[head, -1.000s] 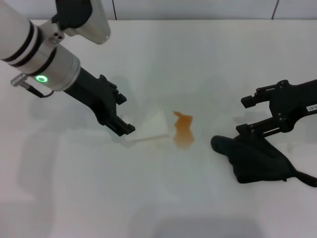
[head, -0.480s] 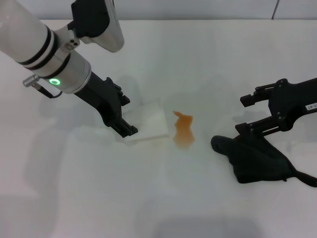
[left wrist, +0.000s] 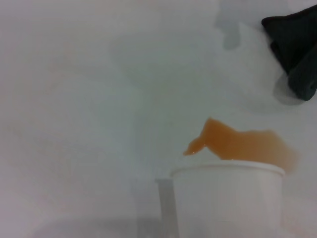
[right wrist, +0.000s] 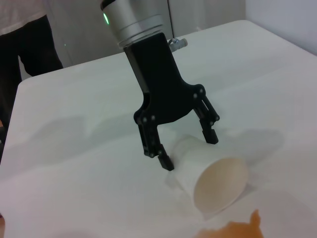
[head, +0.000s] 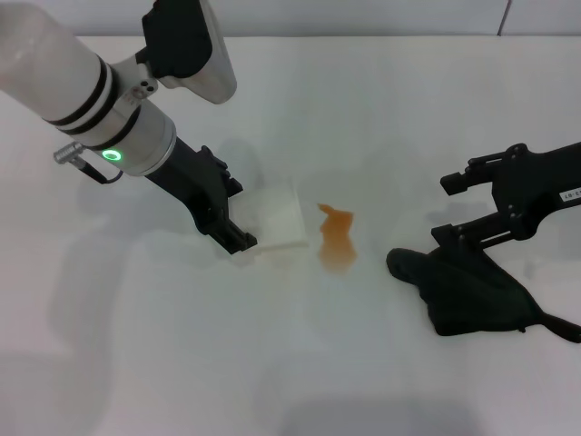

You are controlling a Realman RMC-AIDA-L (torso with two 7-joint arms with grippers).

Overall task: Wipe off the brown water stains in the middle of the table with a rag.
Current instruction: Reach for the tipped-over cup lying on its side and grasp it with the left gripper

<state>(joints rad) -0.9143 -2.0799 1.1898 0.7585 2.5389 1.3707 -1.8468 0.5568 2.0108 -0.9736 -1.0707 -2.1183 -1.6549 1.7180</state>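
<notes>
We see the white surface (head: 381, 109) with the brown water stains (head: 337, 238) near its middle, a small orange-brown patch of irregular shape. Just beside the patch, on the side toward the left edge, a white paper cup (head: 276, 221) lies tipped over, its open mouth turned toward the stain; in the right wrist view the cup (right wrist: 210, 175) shows a pale inside and the stain (right wrist: 233, 228) sits just in front of its rim. Our left gripper (head: 222, 211) is low over the cup's closed end, its fingers spread apart on either side of the cup, and from the right wrist view the left gripper (right wrist: 188, 148) straddles the cup without clearly clamping it. In the left wrist view the cup's rim (left wrist: 227, 171) fills the near part, with the stain (left wrist: 242, 144) just past it and the rag (left wrist: 294, 47) farther off. The rag (head: 472, 291), a black lumpy cloth with a thin tail, lies toward the right edge of the surface, well apart from the stain. Our right gripper (head: 463, 213) sits at the rag's far side, its lower finger well above the cloth, its fingers parted and holding nothing.
</notes>
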